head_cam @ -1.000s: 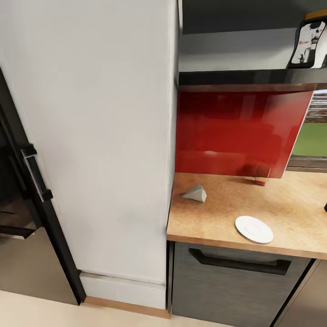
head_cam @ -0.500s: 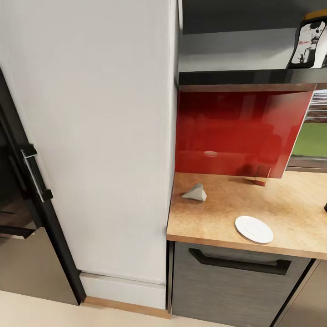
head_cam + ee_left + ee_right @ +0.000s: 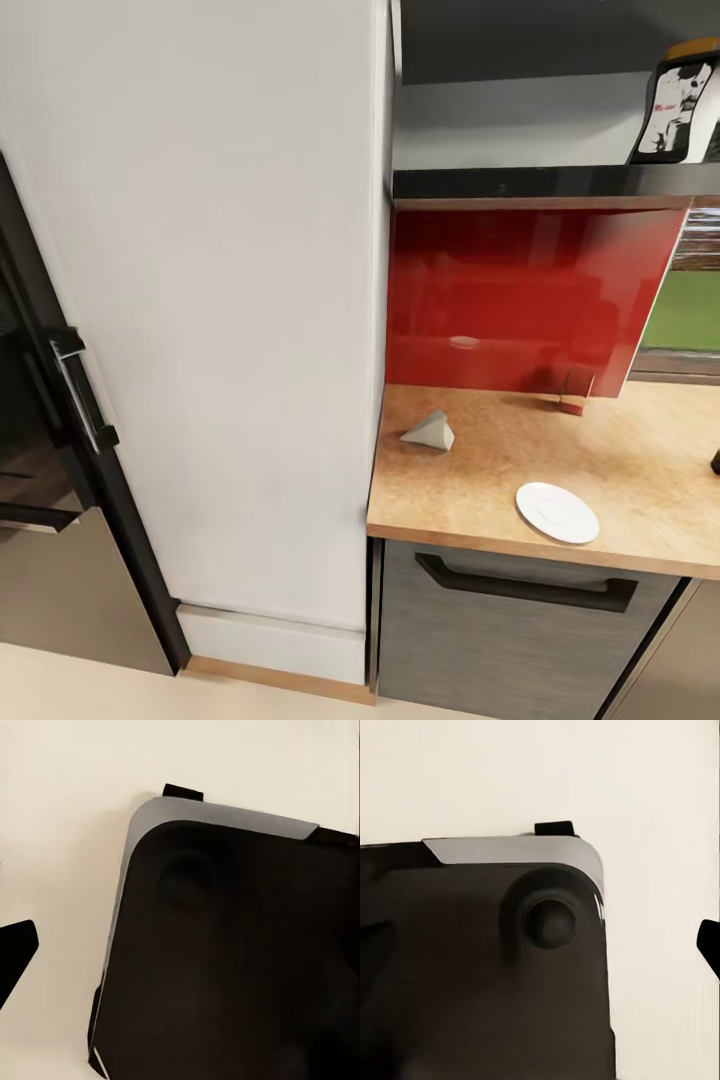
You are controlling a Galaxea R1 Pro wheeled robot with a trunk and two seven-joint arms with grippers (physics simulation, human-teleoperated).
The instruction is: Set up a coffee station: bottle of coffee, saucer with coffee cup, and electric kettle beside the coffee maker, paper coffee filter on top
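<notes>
The bottle of coffee [image 3: 678, 108] stands on the kitchen shelf [image 3: 545, 184] at about 2 o'clock in the head view, cut off by the frame's edge, its white pictured label facing out. Below it, on the kitchen countertop [image 3: 480, 475], the paper coffee filter [image 3: 430, 430] lies on its side toward half past 4 from centre, and the saucer [image 3: 557, 512] sits apart from it near the front edge, around 4 o'clock — neither touching the other. A white cabinet panel [image 3: 210, 300] takes up the left half.

Both wrist views look down at the robot's own dark base [image 3: 240, 960] over pale floor; whether the jaws are apart or together I cannot tell.

The step in hand looks like the approach. To do it well, the base should probably shift rightward until the bottle sits centred — reaching from here would be awkward beside the cabinet.
</notes>
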